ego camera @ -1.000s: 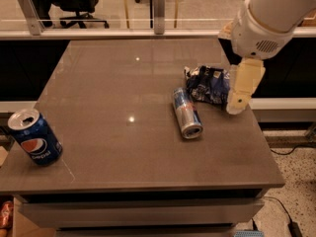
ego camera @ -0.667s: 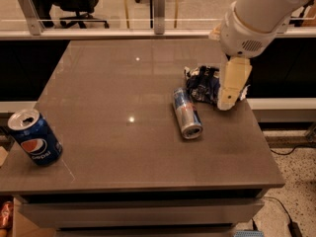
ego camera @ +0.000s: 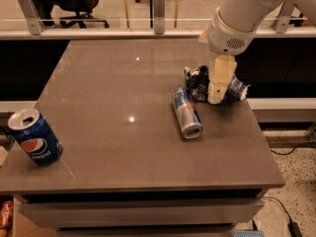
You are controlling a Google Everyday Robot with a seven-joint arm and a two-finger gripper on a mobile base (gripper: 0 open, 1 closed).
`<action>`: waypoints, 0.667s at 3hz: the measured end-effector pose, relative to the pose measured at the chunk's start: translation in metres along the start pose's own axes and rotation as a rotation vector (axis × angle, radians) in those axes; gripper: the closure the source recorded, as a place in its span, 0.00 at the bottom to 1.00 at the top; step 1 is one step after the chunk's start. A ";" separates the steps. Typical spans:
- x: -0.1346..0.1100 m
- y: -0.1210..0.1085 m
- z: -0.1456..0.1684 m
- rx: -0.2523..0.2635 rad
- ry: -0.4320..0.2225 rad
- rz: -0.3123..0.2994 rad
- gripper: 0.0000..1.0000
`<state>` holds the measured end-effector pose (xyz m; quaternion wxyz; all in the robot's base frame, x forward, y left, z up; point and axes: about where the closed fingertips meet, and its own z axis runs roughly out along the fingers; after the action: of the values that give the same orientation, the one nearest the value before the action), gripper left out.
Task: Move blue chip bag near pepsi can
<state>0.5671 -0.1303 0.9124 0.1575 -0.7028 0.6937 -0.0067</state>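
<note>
The blue chip bag [ego camera: 198,84] lies crumpled at the table's right edge, dark blue with white patches. My gripper [ego camera: 217,97] hangs from the white arm right over the bag's middle and hides part of it. The pepsi can [ego camera: 35,138] stands upright at the table's front left corner, far from the bag.
A slim silver-and-blue can [ego camera: 187,112] lies on its side just left of and in front of the bag. The brown table [ego camera: 113,93] has its right edge close beside the bag. Office chairs and a glass rail stand beyond the far edge.
My gripper has moved left and slightly back, from the bag's right side to over its middle. The bag and both cans have not moved.
</note>
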 end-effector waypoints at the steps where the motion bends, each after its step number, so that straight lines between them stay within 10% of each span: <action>1: 0.003 -0.017 0.015 -0.029 -0.002 0.012 0.00; 2: 0.006 -0.028 0.030 -0.056 0.002 0.021 0.00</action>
<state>0.6013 -0.1301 0.8892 0.1371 -0.6995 0.7012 0.0140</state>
